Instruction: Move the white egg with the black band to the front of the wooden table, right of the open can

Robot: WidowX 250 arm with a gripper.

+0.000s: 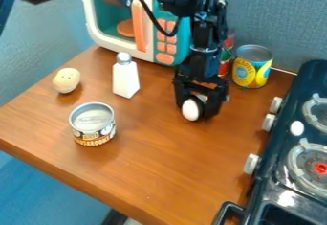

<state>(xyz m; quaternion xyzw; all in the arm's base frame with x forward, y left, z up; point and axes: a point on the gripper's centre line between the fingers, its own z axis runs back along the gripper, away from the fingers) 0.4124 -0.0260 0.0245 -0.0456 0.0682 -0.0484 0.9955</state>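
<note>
End effector [201, 111] hangs down over the tabletop [159, 154], between the white shaker [125, 79] and the stove [299, 123]. Key relation: the white oval thing [191, 109] sits right at its lower end, a touch toward the view's left, so there's no visible sideways gap between the two. Its long axis runs near up-down in the view, roughly in line with the end effector. Dark parts crowd its edge, so it may be gripped or just sitting against the end effector; can't tell which, and can't tell just how far open the end effector is.

Around it: shaker upright, toward the view's left, cap on top. Open-looking short can [93, 123] farther that way and nearer the camera. Pale dotted toy [66, 80] near the tabletop's far left side. Yellow-blue can [252, 66] behind, to the right; toy microwave [165, 42] behind, to the left.
</note>
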